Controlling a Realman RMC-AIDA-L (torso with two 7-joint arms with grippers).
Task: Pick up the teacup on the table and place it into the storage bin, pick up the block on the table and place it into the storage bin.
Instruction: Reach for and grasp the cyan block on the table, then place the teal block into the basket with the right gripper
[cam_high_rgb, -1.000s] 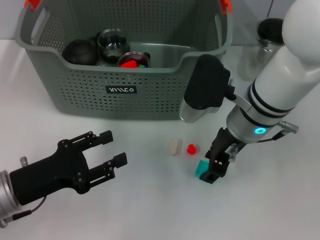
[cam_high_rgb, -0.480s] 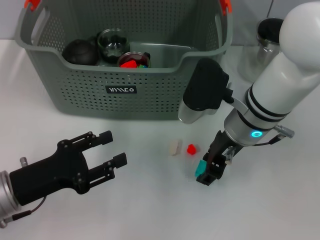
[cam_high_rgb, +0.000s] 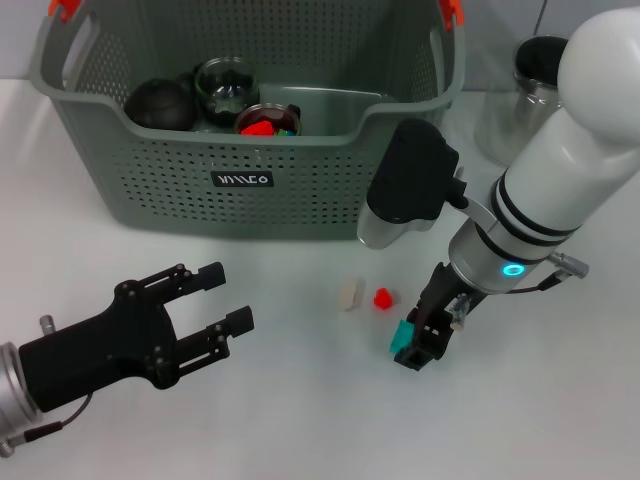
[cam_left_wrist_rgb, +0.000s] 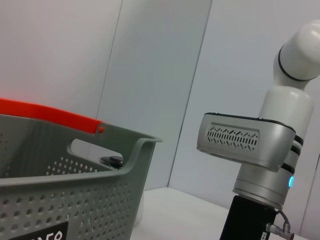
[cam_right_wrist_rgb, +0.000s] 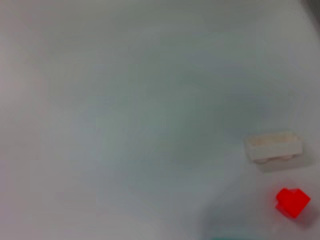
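Note:
The grey-green storage bin (cam_high_rgb: 250, 180) stands at the back, and its rim shows in the left wrist view (cam_left_wrist_rgb: 100, 165). Inside it are a glass teacup (cam_high_rgb: 228, 85), a second cup holding a red piece (cam_high_rgb: 268, 121) and a black teapot (cam_high_rgb: 160, 103). On the table lie a cream block (cam_high_rgb: 347, 293), a small red block (cam_high_rgb: 382, 297) and a teal block (cam_high_rgb: 402, 335). My right gripper (cam_high_rgb: 422, 342) is down at the teal block, touching its right side. My left gripper (cam_high_rgb: 235, 295) is open and empty at the front left. The right wrist view shows the cream block (cam_right_wrist_rgb: 274, 146) and the red block (cam_right_wrist_rgb: 292, 201).
A glass jug with a black lid (cam_high_rgb: 540, 62) stands at the back right, behind my right arm (cam_high_rgb: 560, 170). The right arm's grey wrist housing (cam_left_wrist_rgb: 245, 145) hangs close to the bin's right front corner.
My right gripper has shifted slightly lower at the teal block, and the block has stayed in place. The left arm has not moved.

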